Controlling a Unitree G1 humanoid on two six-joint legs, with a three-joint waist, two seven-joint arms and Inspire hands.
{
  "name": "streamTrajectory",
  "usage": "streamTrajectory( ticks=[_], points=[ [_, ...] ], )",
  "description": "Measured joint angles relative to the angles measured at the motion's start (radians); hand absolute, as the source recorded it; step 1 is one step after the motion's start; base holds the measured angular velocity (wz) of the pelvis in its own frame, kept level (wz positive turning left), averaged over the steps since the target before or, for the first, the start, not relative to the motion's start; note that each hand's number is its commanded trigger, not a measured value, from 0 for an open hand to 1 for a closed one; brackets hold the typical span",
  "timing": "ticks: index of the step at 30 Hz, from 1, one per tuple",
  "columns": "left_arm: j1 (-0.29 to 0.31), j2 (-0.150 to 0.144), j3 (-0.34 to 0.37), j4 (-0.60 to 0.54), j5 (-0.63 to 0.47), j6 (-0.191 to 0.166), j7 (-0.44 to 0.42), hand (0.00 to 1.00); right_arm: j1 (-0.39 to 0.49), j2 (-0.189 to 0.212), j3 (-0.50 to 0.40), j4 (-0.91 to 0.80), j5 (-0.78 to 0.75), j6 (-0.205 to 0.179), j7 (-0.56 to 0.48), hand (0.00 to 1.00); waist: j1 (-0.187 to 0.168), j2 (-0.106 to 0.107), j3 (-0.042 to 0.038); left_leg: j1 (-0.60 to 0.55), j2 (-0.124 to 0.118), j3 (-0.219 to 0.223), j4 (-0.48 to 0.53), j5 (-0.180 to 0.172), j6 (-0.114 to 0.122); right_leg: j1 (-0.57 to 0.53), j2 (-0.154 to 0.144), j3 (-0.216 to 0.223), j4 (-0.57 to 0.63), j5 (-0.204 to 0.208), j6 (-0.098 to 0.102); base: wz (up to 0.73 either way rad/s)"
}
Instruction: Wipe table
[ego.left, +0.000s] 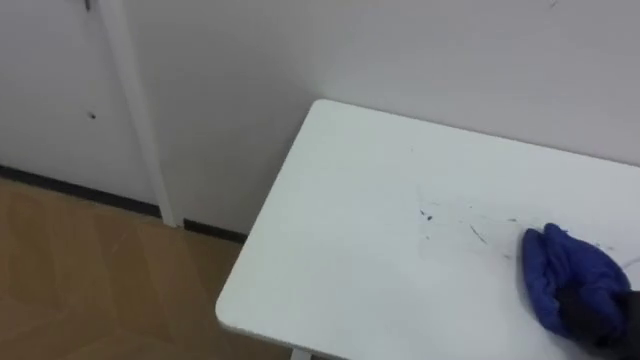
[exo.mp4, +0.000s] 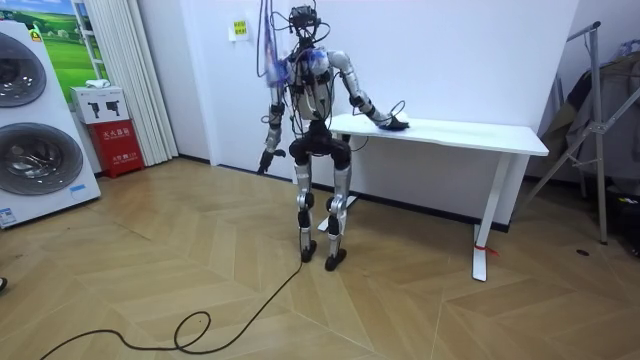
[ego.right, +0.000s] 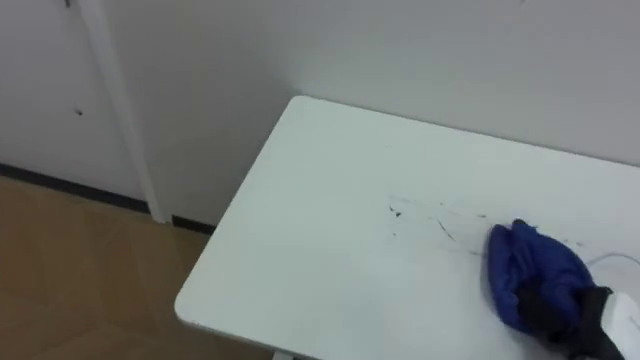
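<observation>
A white table (ego.left: 340, 210) stands against the wall, and I stand at its left end (exo.mp4: 345, 122). A crumpled blue cloth (ego.left: 560, 265) lies on its right part, just right of some thin dark scribbles (ego.left: 476, 234). My right hand (ego.left: 598, 312) reaches in from the lower right, its dark fingers curled into the cloth, which bunches over them. In the right eye view the cloth (ego.right: 525, 262) and the right hand (ego.right: 562, 312) sit the same way. My left hand (exo.mp4: 268, 160) hangs down at my side, away from the table.
The table's left edge (ego.left: 262, 235) and near corner drop to a wooden floor (ego.left: 90, 270). A white wall with a dark skirting runs behind. Washing machines (exo.mp4: 30, 130) stand at the room view's left, a grey metal ladder-like frame at its right.
</observation>
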Motion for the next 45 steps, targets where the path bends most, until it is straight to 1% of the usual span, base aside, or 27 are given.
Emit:
streamTrajectory(
  ticks=[3,5,6,7,8,9,10,11,14,16,18,19,20,22,23,24,25,28,30,31,33,36,39,40,41,43,45],
  points=[
    [-0.009,-0.003,-0.04,0.016,-0.042,0.013,0.007,0.0,-0.087,0.003,0.032,0.001,0.03,0.099,0.03,1.0,0.014,0.001,0.0015,-0.008,0.005,0.015,-0.001,0.007,-0.007,-0.017,0.004,0.015,0.001,0.017,-0.004,-0.2],
    [-0.028,-0.005,-0.063,0.039,-0.077,0.023,0.007,0.0,-0.191,0.013,0.097,-0.01,0.038,0.2,0.092,1.0,0.061,0.004,0.0075,-0.02,0.012,0.035,-0.001,0.014,-0.009,-0.057,0.012,0.029,0.023,0.028,-0.012,-0.68],
    [-0.03,-0.005,-0.063,0.039,-0.079,0.024,0.007,0.0,-0.227,0.02,0.125,-0.015,0.038,0.223,0.118,1.0,0.071,0.004,0.0086,-0.027,0.013,0.035,-0.001,0.016,-0.008,-0.071,0.014,0.03,0.031,0.031,-0.016,-0.87],
    [-0.033,-0.004,-0.064,0.038,-0.079,0.028,0.002,0.0,-0.303,0.039,0.207,-0.046,0.002,0.269,0.173,1.0,0.098,0.003,0.0094,-0.043,0.014,0.033,0.001,0.02,-0.008,-0.1,0.019,0.031,0.04,0.037,-0.025,-0.89],
    [-0.039,0.001,-0.065,0.039,-0.083,0.029,-0.005,0.0,-0.379,0.058,0.305,-0.092,-0.044,0.286,0.227,1.0,0.12,0.0,0.0162,-0.061,0.016,0.023,0.002,0.025,-0.01,-0.12,0.024,0.018,0.049,0.046,-0.033,-0.78],
    [-0.042,0.004,-0.069,0.041,-0.086,0.034,-0.007,0.0,-0.427,0.069,0.346,-0.106,-0.059,0.284,0.251,1.0,0.128,-0.001,0.026,-0.065,0.017,0.018,0.003,0.028,-0.012,-0.123,0.025,0.008,0.047,0.05,-0.037,-0.32],
    [-0.063,0.009,-0.081,0.044,-0.086,0.043,-0.014,0.0,-0.512,0.089,0.409,-0.121,-0.092,0.277,0.295,1.0,0.141,-0.005,0.0425,-0.079,0.017,-0.005,0.009,0.029,-0.013,-0.132,0.028,-0.006,0.034,0.051,-0.042,0.33],
    [-0.088,0.01,-0.093,0.045,-0.085,0.046,-0.017,0.0,-0.57,0.092,0.426,-0.123,-0.114,0.255,0.331,1.0,0.153,-0.013,0.0489,-0.087,0.016,-0.03,0.015,0.035,-0.019,-0.131,0.027,-0.03,0.021,0.049,-0.046,0.57],
    [-0.073,0.01,-0.123,0.035,-0.085,0.05,-0.031,0.0,-0.639,0.091,0.428,-0.124,-0.121,0.228,0.366,1.0,0.213,-0.017,0.0474,-0.095,0.011,-0.074,0.007,0.048,-0.018,-0.115,0.028,-0.074,-0.01,0.046,-0.047,0.58],
    [-0.045,0.011,-0.118,0.035,-0.087,0.059,-0.032,0.0,-0.618,0.086,0.424,-0.116,-0.127,0.215,0.366,1.0,0.215,-0.024,0.0427,-0.096,0.008,-0.107,0.002,0.048,-0.018,-0.098,0.027,-0.102,-0.022,0.045,-0.045,0.56],
    [-0.022,0.011,-0.112,0.035,-0.087,0.063,-0.032,0.0,-0.537,0.078,0.407,-0.09,-0.144,0.204,0.36,1.0,0.211,-0.021,0.0444,-0.09,0.005,-0.132,0.001,0.048,-0.018,-0.082,0.027,-0.104,-0.023,0.045,-0.044,0.65],
    [-0.011,0.013,-0.112,0.035,-0.087,0.061,-0.032,0.0,-0.466,0.074,0.397,-0.044,-0.133,0.182,0.34,1.0,0.199,-0.02,0.0441,-0.08,0.002,-0.141,0.001,0.048,-0.017,-0.07,0.023,-0.104,-0.021,0.041,-0.037,0.6],
    [0.006,0.011,-0.11,0.035,-0.087,0.058,-0.032,0.0,-0.379,0.084,0.331,-0.061,-0.1,0.103,0.283,1.0,0.173,-0.014,0.0407,-0.071,-0.004,-0.138,0.001,0.048,-0.017,-0.054,0.018,-0.099,-0.024,0.037,-0.031,0.55],
    [0.021,0.013,-0.106,0.035,-0.079,0.054,-0.031,0.0,-0.302,0.082,0.288,-0.058,-0.115,0.029,0.217,1.0,0.119,-0.013,0.0364,-0.049,-0.008,-0.131,-0.003,0.048,-0.017,-0.029,0.014,-0.091,-0.023,0.034,-0.027,0.3],
    [0.018,0.013,-0.088,0.034,-0.077,0.047,-0.031,0.0,-0.246,0.078,0.254,-0.057,-0.112,-0.002,0.173,1.0,0.094,-0.014,0.0301,-0.037,-0.01,-0.127,-0.006,0.048,-0.017,-0.018,0.013,-0.068,-0.022,0.032,-0.023,0.12],
    [0.018,0.012,-0.08,0.029,-0.076,0.042,-0.031,0.0,-0.216,0.077,0.234,-0.057,-0.112,-0.01,0.151,1.0,0.082,-0.016,0.0207,-0.037,-0.011,-0.119,-0.007,0.048,-0.017,-0.018,0.012,-0.058,-0.021,0.031,-0.022,-0.1],
    [0.02,0.013,-0.064,0.022,-0.077,0.027,-0.029,0.0,-0.17,0.073,0.193,-0.057,-0.102,-0.021,0.113,1.0,0.066,-0.016,0.0166,-0.028,-0.012,-0.105,-0.007,0.048,-0.017,-0.011,0.01,-0.042,-0.021,0.03,-0.02,-0.25],
    [0.016,0.014,-0.034,0.0,-0.066,-0.004,-0.008,0.0,-0.077,0.051,0.114,-0.045,-0.073,-0.026,0.043,1.0,0.032,-0.01,0.0122,-0.002,-0.017,-0.078,-0.009,0.047,-0.016,0.013,0.002,-0.04,-0.022,0.027,-0.014,-0.37],
    [0.009,0.013,-0.029,-0.007,-0.033,-0.01,0.009,0.0,-0.033,0.03,0.076,-0.045,-0.056,-0.028,0.025,1.0,0.011,-0.002,0.0072,0.001,-0.017,-0.08,-0.01,0.03,-0.002,0.013,0.003,-0.035,-0.019,0.021,-0.004,-0.2],
    [0.004,0.011,-0.03,-0.006,-0.024,-0.013,0.018,0.0,-0.024,0.015,0.051,-0.04,-0.044,-0.028,0.025,1.0,0.0,0.006,0.0031,0.002,-0.013,-0.08,-0.018,0.001,0.009,0.011,0.009,-0.029,-0.022,0.008,0.007,-0.23],
    [-0.002,0.006,-0.03,0.0,-0.027,-0.01,0.018,0.0,-0.026,0.002,0.039,-0.006,-0.029,-0.025,0.026,1.0,0.004,0.007,0.0016,0.004,-0.016,-0.065,-0.007,-0.001,0.012,0.014,0.005,-0.021,-0.021,0.006,0.007,-0.26],
    [-0.014,0.002,-0.037,0.007,-0.038,-0.007,0.019,0.0,-0.066,0.003,0.051,0.007,-0.004,0.029,0.039,1.0,0.008,0.006,0.0025,0.001,-0.016,-0.062,0.001,-0.003,0.01,0.009,0.004,-0.022,-0.019,0.013,0.004,-0.13],
    [-0.021,0.001,-0.067,0.016,-0.076,0.013,0.015,0.0,-0.155,0.004,0.077,0.013,-0.001,0.135,0.085,1.0,0.038,0.006,0.005,-0.01,-0.014,-0.051,0.003,0.007,0.006,-0.019,0.007,-0.006,0.004,0.019,-0.004,-0.23],
    [-0.027,-0.001,-0.077,0.018,-0.084,0.02,0.011,0.0,-0.196,0.015,0.104,0.01,-0.002,0.182,0.105,1.0,0.064,0.006,0.007,-0.018,-0.012,-0.043,0.003,0.012,0.006,-0.041,0.01,0.009,0.017,0.022,-0.008,-0.29],
    [-0.028,-0.002,-0.079,0.018,-0.084,0.02,0.011,0.0,-0.221,0.019,0.12,0.009,-0.006,0.203,0.12,1.0,0.073,0.006,0.0071,-0.023,-0.008,-0.035,0.003,0.014,0.004,-0.049,0.013,0.014,0.019,0.025,-0.012,-0.48],
    [-0.028,0.001,-0.086,0.018,-0.084,0.024,0.008,0.0,-0.343,0.04,0.258,-0.037,-0.05,0.279,0.206,1.0,0.129,0.005,0.0132,-0.047,0.0,-0.029,0.002,0.022,-0.002,-0.095,0.02,0.005,0.036,0.04,-0.027,-0.74],
    [-0.035,0.006,-0.087,0.02,-0.091,0.033,0.0,0.0,-0.455,0.078,0.373,-0.085,-0.12,0.286,0.282,1.0,0.159,0.003,0.0329,-0.069,0.0,-0.058,0.008,0.025,-0.004,-0.111,0.029,-0.014,0.034,0.05,-0.04,-0.36]
  ],
)
